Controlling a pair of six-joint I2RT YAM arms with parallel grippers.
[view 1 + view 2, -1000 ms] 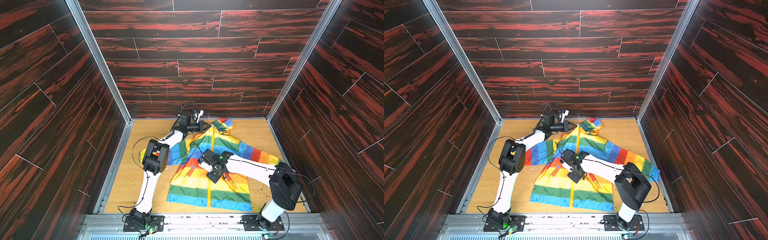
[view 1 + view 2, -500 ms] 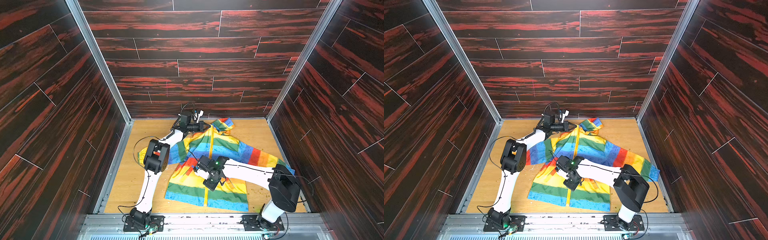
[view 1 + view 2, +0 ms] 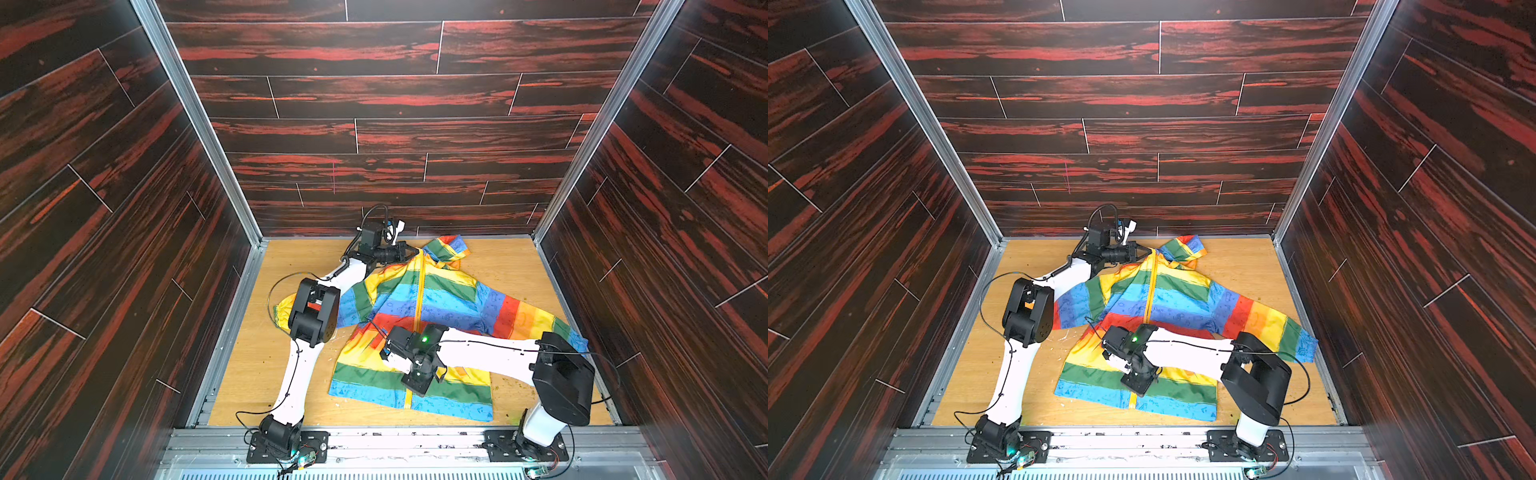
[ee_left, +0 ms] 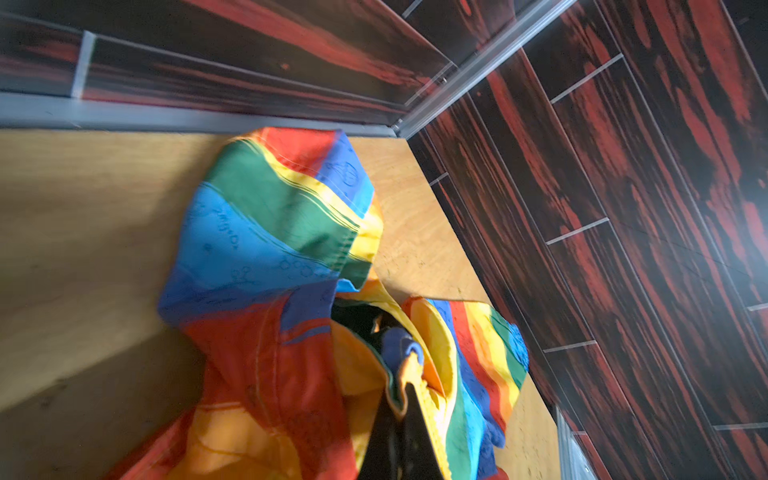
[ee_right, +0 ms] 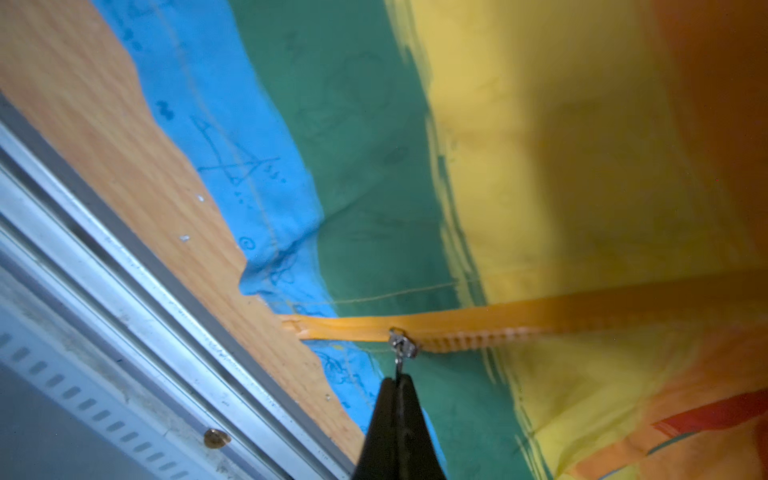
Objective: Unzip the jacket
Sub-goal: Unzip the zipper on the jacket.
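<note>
Both tools I see clenched: left tool (image 4: 405,388) pinching the jacket (image 3: 440,299) collar (image 4: 415,365), right tool (image 5: 398,380) gripping its zipper pull (image 5: 401,347).

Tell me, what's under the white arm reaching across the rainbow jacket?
The jacket itself: red and yellow stripes show either side of the right arm. The arm covers a stretch of the yellow zipper, so whether that part is open cannot be seen.

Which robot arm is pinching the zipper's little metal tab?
The right arm's fingers pinch the zipper pull near the jacket's blue hem. The left arm's fingers hold the collar instead.
</note>
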